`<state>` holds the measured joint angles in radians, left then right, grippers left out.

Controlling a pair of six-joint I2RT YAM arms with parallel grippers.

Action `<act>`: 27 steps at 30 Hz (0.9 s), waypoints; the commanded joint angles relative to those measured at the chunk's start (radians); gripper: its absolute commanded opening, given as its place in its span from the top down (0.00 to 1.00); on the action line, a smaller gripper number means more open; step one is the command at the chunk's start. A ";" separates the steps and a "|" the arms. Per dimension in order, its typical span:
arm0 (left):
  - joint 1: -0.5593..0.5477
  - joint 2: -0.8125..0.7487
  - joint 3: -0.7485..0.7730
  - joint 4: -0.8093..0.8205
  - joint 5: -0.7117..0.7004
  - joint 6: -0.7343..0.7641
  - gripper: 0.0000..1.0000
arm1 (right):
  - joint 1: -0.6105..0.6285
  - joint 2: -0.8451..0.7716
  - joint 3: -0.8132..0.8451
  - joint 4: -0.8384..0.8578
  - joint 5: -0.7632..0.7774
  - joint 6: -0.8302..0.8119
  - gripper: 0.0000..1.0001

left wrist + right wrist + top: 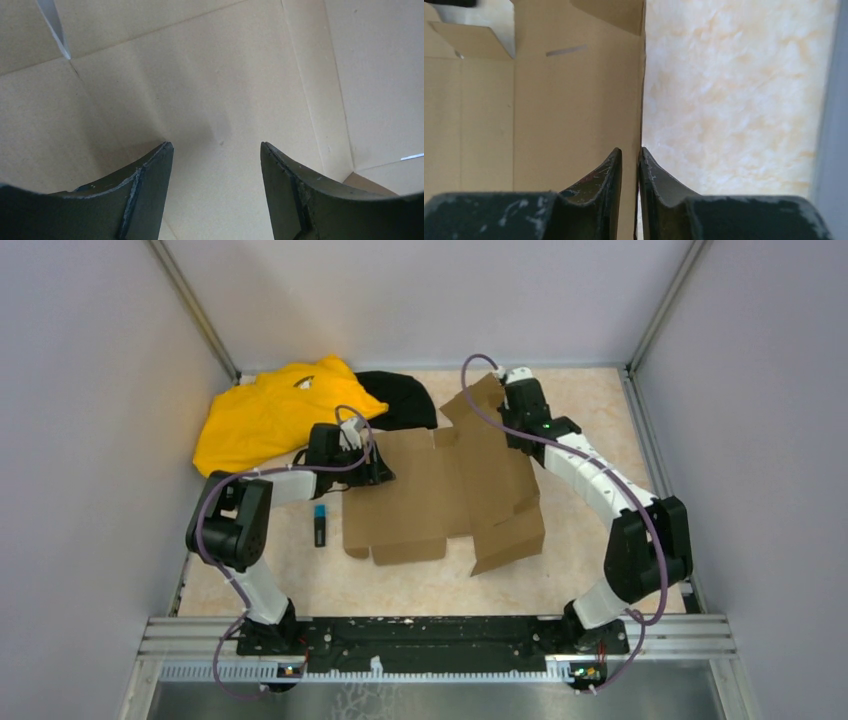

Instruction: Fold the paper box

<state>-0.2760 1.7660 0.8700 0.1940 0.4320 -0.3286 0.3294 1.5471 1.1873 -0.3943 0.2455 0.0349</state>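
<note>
Marbled tabletop [610, 405] carried the paper box [450, 495], a die-cut sheet mid-table with its right side lifted. I had the right gripper [630, 160] pinched on its far-right edge, presumably to raise that flap. The left gripper [216, 150] hung spread above the left panel, likely as anchor.

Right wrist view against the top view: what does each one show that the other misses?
Only the right wrist view shows, up close, the right gripper pinched shut on the thin edge of the box. Only the top view shows the whole sheet with its flaps, the left arm, the yellow cloth and the black cloth. Both show brown cardboard and the pale marbled table.
</note>
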 commanded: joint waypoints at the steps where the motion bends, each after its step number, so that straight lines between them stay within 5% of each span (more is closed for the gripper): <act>1: -0.015 -0.011 -0.035 -0.032 0.041 0.003 0.29 | 0.137 -0.034 0.143 -0.168 0.287 -0.154 0.82; 9: -0.014 -0.024 -0.054 -0.016 0.048 0.007 0.29 | 0.363 -0.080 0.137 -0.234 0.533 -0.257 0.82; 18: -0.014 -0.030 -0.066 -0.001 0.053 0.000 0.29 | 0.388 -0.095 0.099 -0.224 0.568 -0.236 0.81; 21: -0.014 -0.020 -0.067 0.002 0.055 0.001 0.29 | 0.335 -0.074 0.111 -0.229 0.527 -0.147 0.65; 24: -0.014 -0.011 -0.068 0.002 0.056 0.004 0.29 | 0.181 -0.072 0.108 -0.220 0.313 0.015 0.43; 27: -0.014 -0.013 -0.071 0.005 0.059 0.012 0.28 | 0.012 -0.122 0.041 -0.130 0.087 0.132 0.03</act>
<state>-0.2798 1.7481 0.8265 0.2314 0.4751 -0.3283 0.5346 1.4837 1.2797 -0.6228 0.6033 -0.0410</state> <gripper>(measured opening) 0.714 0.763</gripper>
